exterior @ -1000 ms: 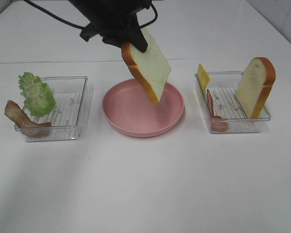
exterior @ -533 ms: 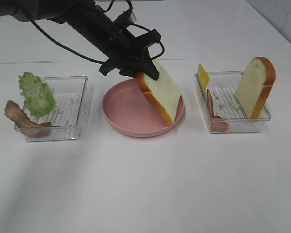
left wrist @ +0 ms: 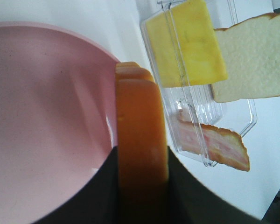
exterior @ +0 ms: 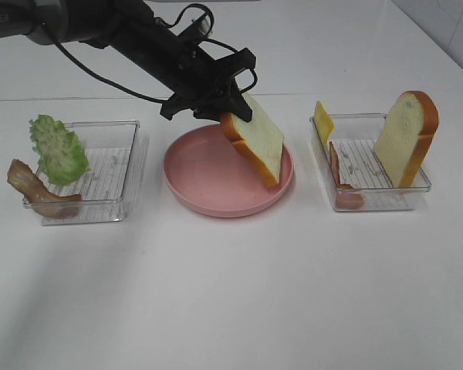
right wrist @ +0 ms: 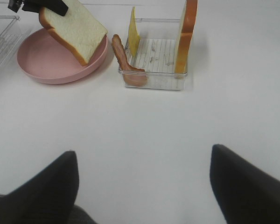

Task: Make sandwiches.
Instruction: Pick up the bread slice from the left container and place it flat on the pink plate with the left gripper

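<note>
While the left tool (exterior: 233, 114) clamps a spongy, orange-crusted square bread slice (exterior: 256, 142), tilted over the smooth round pink plate (exterior: 201, 185); right tool (right wrist: 142, 154) spread apart.

Centre of the surface (exterior: 231, 293): a plate (exterior: 204, 189), flanked by the left tray (exterior: 112, 173) and the right tray (exterior: 370, 199), each set apart from it. A lettuce leaf (exterior: 58, 149) leans at the left tray's back-left corner, and a bacon strip (exterior: 35, 193) hangs over its front-left corner. In the right tray, a cheese slice (exterior: 322, 120) stands back-left, a second bacon strip (exterior: 338, 173) lies along the left wall, and an upright bread slice (exterior: 405, 139) stands at the right. The left hand (exterior: 231, 114) holds a tilted bread slice (exterior: 256, 148) over the plate's right half.
</note>
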Available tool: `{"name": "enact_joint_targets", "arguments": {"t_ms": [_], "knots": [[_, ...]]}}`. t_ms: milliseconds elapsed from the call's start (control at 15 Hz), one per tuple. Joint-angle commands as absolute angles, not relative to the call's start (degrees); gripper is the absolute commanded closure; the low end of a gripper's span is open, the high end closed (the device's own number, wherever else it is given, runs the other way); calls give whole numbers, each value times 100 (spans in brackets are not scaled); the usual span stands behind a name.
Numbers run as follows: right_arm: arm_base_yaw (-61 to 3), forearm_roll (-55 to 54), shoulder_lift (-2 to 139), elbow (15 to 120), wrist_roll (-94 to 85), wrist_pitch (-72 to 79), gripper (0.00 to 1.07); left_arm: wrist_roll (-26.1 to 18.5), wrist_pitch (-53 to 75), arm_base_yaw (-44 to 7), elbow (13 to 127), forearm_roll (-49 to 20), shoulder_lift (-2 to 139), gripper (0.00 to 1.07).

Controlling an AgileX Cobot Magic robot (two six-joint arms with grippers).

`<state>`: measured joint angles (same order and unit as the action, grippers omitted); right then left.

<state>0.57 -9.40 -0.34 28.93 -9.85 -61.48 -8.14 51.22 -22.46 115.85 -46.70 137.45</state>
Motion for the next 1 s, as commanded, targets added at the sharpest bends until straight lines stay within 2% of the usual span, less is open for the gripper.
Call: {"name": "enact_joint_targets", "arguments": {"t_ms": [67, 267, 333, 400, 533, 600, 667, 933, 1000], "knots": [[97, -974, -115, 2876, -1037, -6096, 34, -613, 5180, -2240, 11591, -4647, 13848, 107], [97, -974, -115, 2876, -1037, -6096, 34, -327, 5185, -2240, 11591, -4463, 13917, 104], [97, -974, -115, 2876, -1037, -6096, 34, -212, 5225, -2240, 11591, -4343, 13911, 96], [97, -974, -115, 2876, -1037, -6096, 34, -183, 5300, -2240, 11591, -4263, 13911, 81], [97, -974, -115, 2876, -1037, -6096, 34, -183, 5518, -2240, 11591, -4194, 13911, 44], [97, -974, -115, 2876, -1037, -6096, 34, -195, 5621, -2240, 11591, -4194, 13911, 31], [97, -974, -115, 2876, -1037, -6096, 34, -229, 5718, -2240, 11620, -4148, 13911, 24], [97, -974, -115, 2876, -1037, -6096, 34, -212, 6211, -2240, 12215, -3266, 13911, 23], [97, -974, -115, 2876, -1037, -6096, 34, -86, 6549, -2240, 12657, -2762, 13911, 23]]}}
